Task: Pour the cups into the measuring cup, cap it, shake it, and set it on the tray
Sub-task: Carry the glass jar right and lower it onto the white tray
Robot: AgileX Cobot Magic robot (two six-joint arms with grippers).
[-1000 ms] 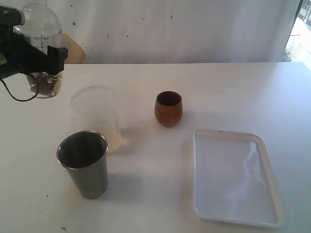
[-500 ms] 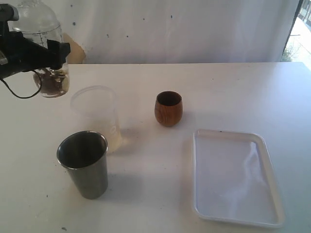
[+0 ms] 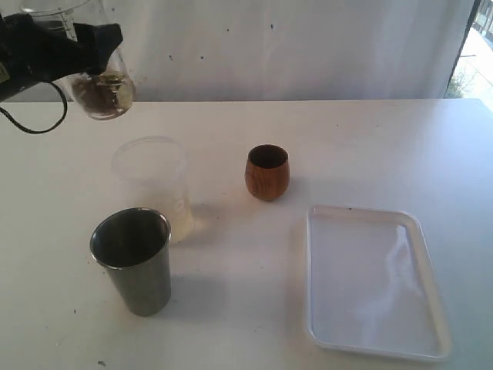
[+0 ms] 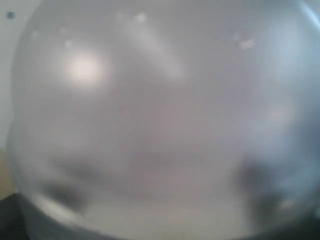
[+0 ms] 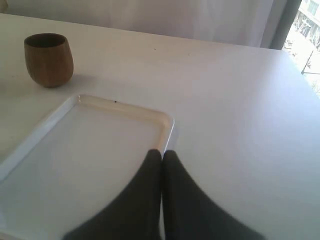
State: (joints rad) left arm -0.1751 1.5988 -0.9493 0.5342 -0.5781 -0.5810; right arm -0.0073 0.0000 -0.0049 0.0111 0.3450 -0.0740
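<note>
- The left gripper (image 3: 86,42) is reaching in at the upper left of the exterior frame, raised above the table (image 3: 254,123). Its black jaws are grasping the measuring cup (image 3: 104,86) across the body.
- The measuring cup is hanging tilted, clear of the table, with its base swinging toward the lower right and brown matter sitting in that base.
- In the left wrist view a blurred translucent surface is filling the frame, with no detail readable.
- The right gripper (image 5: 161,156) is hovering off the near side of the tray (image 5: 167,125), jaws clenched together.
- At centre-left the frosted cup (image 3: 150,181) is standing just beside the steel tumbler (image 3: 132,262), the wooden cup (image 3: 267,173) is standing at centre, and the tray is lying at lower right.
</note>
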